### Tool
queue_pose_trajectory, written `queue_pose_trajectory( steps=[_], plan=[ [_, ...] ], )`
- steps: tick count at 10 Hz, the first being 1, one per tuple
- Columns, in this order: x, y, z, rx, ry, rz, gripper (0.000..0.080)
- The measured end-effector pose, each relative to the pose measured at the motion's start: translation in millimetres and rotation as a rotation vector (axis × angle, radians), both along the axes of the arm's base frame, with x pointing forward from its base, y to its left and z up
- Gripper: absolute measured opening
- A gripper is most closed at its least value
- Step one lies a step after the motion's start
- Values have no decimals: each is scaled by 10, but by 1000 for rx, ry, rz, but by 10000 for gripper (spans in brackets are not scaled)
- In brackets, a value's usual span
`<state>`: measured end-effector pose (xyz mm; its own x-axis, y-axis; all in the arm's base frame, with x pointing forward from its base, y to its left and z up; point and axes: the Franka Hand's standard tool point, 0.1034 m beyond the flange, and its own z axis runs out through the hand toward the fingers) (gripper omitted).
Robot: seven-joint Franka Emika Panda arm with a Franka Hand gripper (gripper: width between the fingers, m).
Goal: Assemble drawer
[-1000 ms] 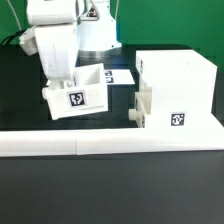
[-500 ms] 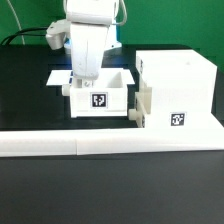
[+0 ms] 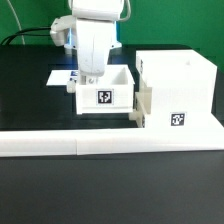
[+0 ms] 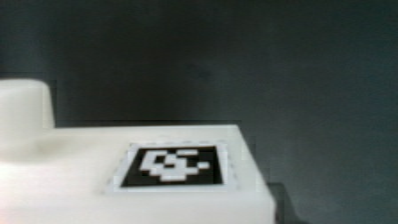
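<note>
A small open-topped white drawer box (image 3: 103, 97) with a black marker tag on its front is held up above the black table. It is just to the exterior view's left of the large white drawer casing (image 3: 180, 85), close to the casing's side lug (image 3: 140, 108). My gripper (image 3: 93, 78) reaches down onto the box's back wall and holds it; the fingers are hidden by the arm. In the wrist view a white tagged face (image 4: 175, 165) fills the near part, with a rounded white part (image 4: 22, 110) beside it. No fingertips show there.
A long white bar (image 3: 110, 141) runs across the table in front of the box and casing. The marker board (image 3: 60, 76) lies behind the box, partly covered by it. Cables hang at the back left.
The box has turned from tilted to square with the casing. It has moved with my gripper toward the exterior view's right, closing the gap to the casing.
</note>
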<state>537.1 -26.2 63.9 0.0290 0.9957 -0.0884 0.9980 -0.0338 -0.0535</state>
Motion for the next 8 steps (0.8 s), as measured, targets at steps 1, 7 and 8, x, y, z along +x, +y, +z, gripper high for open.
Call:
queue_pose_trajectory(
  steps=[1,7,8],
  plan=[
    [-4,-1,-6,0,1,0,44],
    [41,103,-19,23,-68,3,44],
    [38,102,-26,23,-67,3,44]
  ],
)
